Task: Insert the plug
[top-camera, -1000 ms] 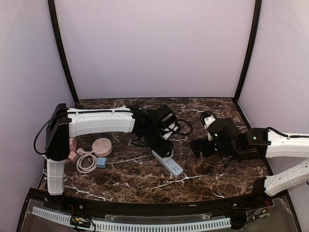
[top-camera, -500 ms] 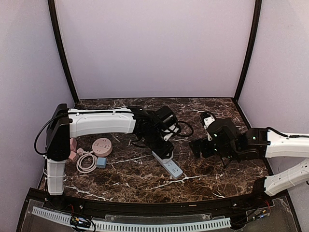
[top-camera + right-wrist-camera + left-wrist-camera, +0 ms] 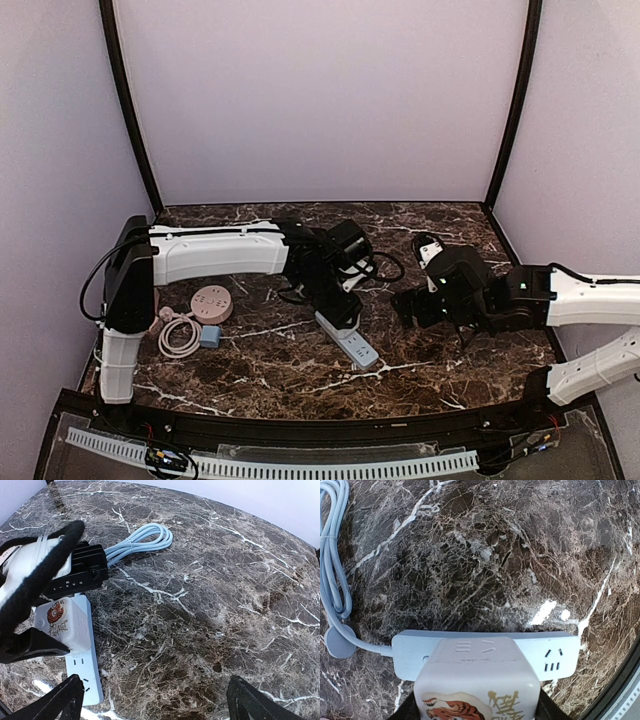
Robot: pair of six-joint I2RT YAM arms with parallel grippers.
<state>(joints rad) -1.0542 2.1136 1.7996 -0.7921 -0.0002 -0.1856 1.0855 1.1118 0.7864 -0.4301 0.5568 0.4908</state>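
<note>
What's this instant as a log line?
left gripper: shut on adapter | adapter: on power strip, seating unclear | right gripper: open, empty

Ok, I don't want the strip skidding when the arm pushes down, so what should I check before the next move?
1. Grip: ok, the left claw has a finger on each side of the white adapter.
2. Position: ok, the adapter sits over the middle of the power strip.
3. Fully seated: cannot tell, the adapter's underside is hidden.
4. Strip braced: not ok, the right claw hangs open beside it, touching nothing.
5. Cable clear: ok, the blue cable lies coiled off to one side of the adapter.
</note>
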